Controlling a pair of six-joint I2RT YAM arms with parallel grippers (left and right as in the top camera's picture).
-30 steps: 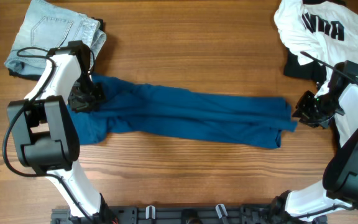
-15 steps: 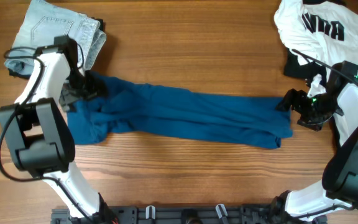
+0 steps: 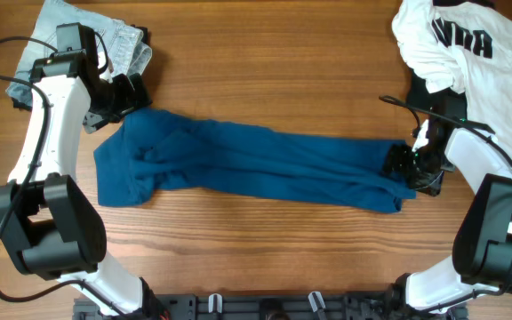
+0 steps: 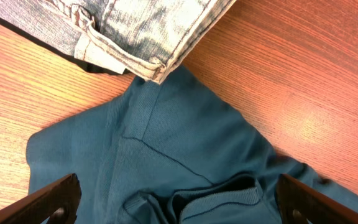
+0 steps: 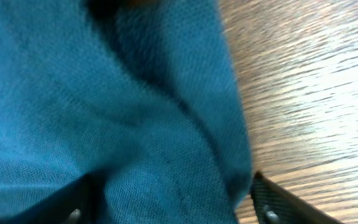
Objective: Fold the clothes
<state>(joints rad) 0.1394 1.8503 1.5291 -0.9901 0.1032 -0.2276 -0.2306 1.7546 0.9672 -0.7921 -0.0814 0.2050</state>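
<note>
The dark-blue shirt (image 3: 265,164) lies as a long folded band across the table's middle. My left gripper (image 3: 118,98) hovers open just behind its left end, beside the jeans. In the left wrist view its jaws (image 4: 179,208) stand wide over the rumpled collar area of the shirt (image 4: 185,143), holding nothing. My right gripper (image 3: 403,167) sits at the shirt's right end. In the right wrist view its gripper (image 5: 173,211) stands open, the jaws wide astride the blue fabric (image 5: 104,93). A white shirt with black lettering (image 3: 469,53) and a black piece (image 3: 425,93) lie at the back right.
Folded light-blue jeans (image 3: 78,44) sit at the back left corner, their hem (image 4: 142,25) touching the blue shirt's edge. Bare wooden table (image 3: 265,71) shows behind and in front of the shirt.
The left gripper opened, let go of the shirt's left end and drew back toward the jeans. The right gripper opened and moved left onto the shirt's right end.
</note>
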